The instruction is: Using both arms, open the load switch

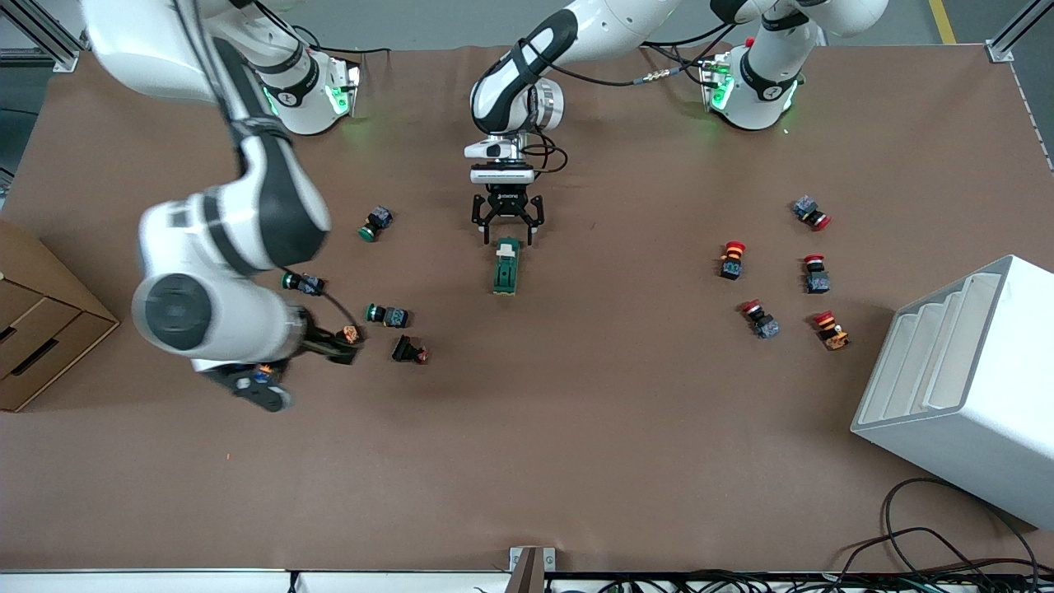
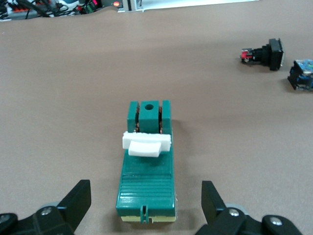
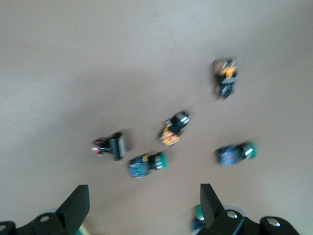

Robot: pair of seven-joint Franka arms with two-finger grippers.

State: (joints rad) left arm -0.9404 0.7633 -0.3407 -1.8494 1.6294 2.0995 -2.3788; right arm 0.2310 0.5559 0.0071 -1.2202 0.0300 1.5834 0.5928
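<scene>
Front view: The load switch (image 1: 506, 266) lies mid-counter (image 1: 576, 428). The left claw (image 1: 506, 233) hangs spread over its end toward the robots.
Left wrist view: Fingers (image 2: 77, 200) sit wide of the switch; closing crooked could push it away.
Right wrist view: The right claw (image 3: 142, 208) hangs spread over the push buttons (image 3: 146, 165); dropping could bump them.

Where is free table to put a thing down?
Bare brown table lies nearer the front camera than the load switch, and between the switch and the red-capped buttons. It is crowded around the green-capped buttons, under the right claw.
</scene>
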